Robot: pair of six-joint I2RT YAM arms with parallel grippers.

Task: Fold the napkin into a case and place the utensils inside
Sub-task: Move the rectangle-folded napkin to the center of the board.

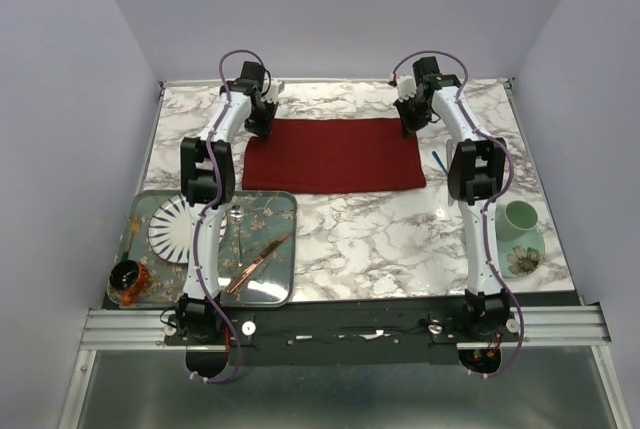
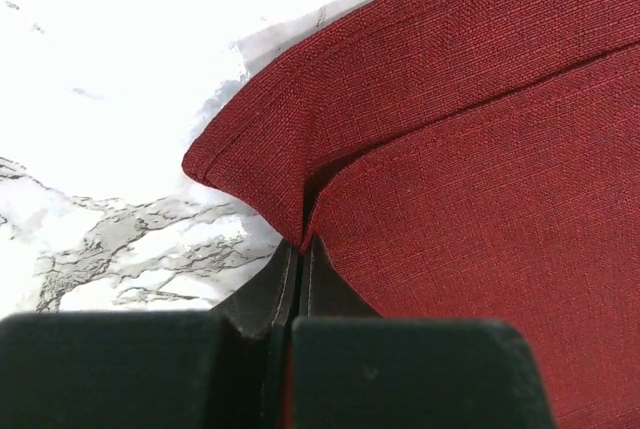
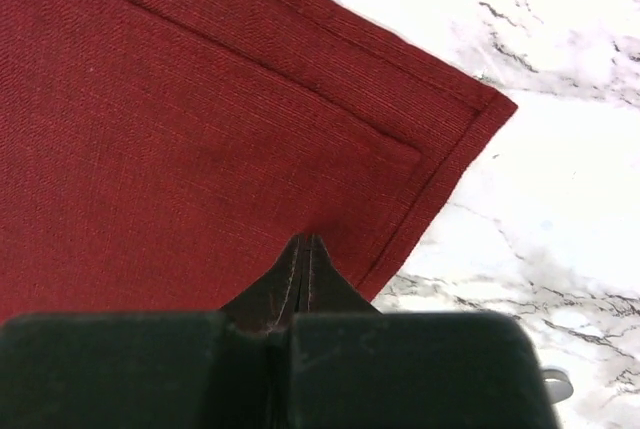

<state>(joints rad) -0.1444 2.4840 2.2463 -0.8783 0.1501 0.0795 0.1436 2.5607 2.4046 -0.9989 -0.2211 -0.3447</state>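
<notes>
Fold step, looks like. Dark red cloth napkin [image 1: 335, 154] sits upper centre as a rectangle. Left gripper [image 2: 300, 249] pinches its top left corner, right gripper [image 3: 303, 244] just touches the cloth near the top right one, fingers pressed together. Next probably: open both grippers.

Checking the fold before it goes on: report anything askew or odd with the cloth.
The napkin puckers into a raised ridge at its far left corner, where the left gripper pinches it; the far right corner at the right gripper lies nearly flat. Nothing else stands out.
</notes>
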